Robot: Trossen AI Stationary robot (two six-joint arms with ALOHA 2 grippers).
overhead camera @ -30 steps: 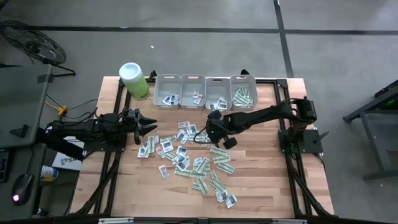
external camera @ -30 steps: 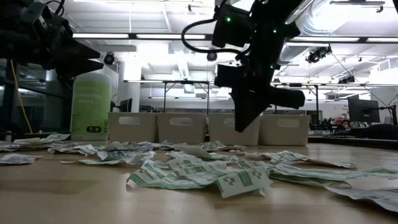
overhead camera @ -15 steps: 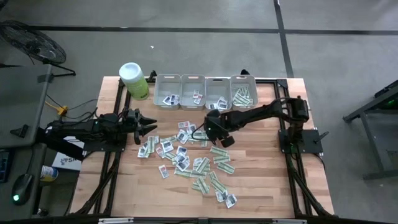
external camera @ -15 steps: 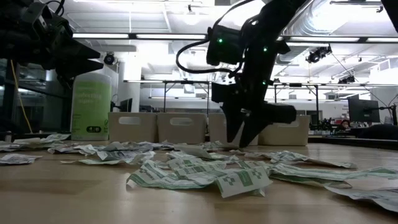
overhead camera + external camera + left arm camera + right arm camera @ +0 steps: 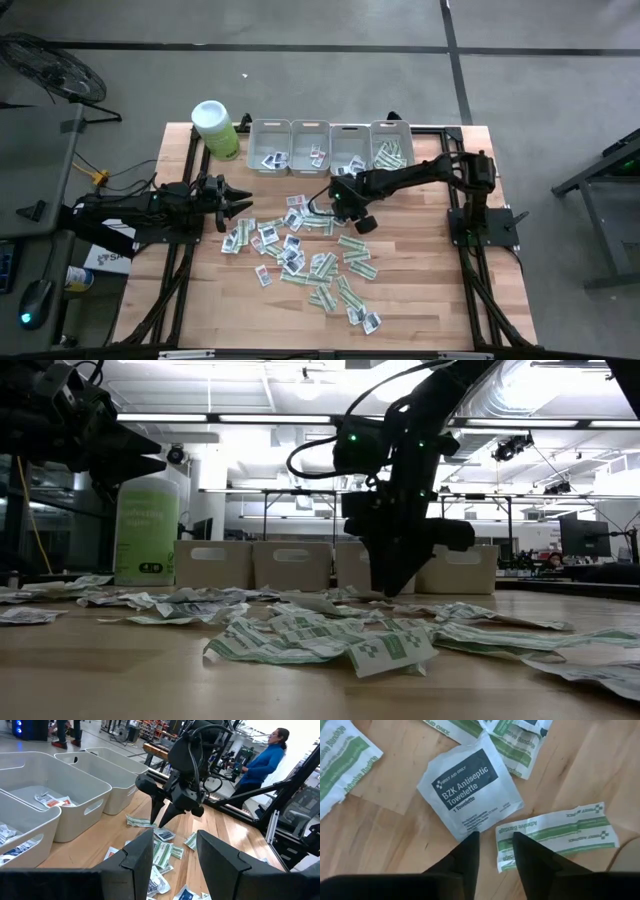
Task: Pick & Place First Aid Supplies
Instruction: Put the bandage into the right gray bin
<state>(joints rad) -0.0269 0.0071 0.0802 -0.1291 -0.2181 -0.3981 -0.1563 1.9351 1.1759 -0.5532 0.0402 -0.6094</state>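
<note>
My left gripper hangs over the table at its 9 o'clock edge. The fingers are part open, there's nothing between them, and they point at the heap. Up at 11 o'clock stands the lime-green canister with its white lid.

Along the 12 o'clock edge sit four grey bins in a row, each with a few packets already inside. The rightmost one holds green-and-white strips.

Middle of the table now: the first aid supplies lie loose in a scatter of square white packets and long green strips. They run from the centre down towards 5 o'clock.

At the 1 o'clock rim of that scatter is my right gripper, pointing down with its tips low over the packets. The fingers are parted in a narrow V, and from my left wrist I see daylight between them, nothing pinched.

Straight below them, a white antiseptic towelette packet with a dark label lies flat on the wood. A green-and-white bandage strip lies just beside its corner. One fingertip sits at the towelette's corner, the other at the strip's end.

Beyond the table, a person in a blue top stands in the room.
</note>
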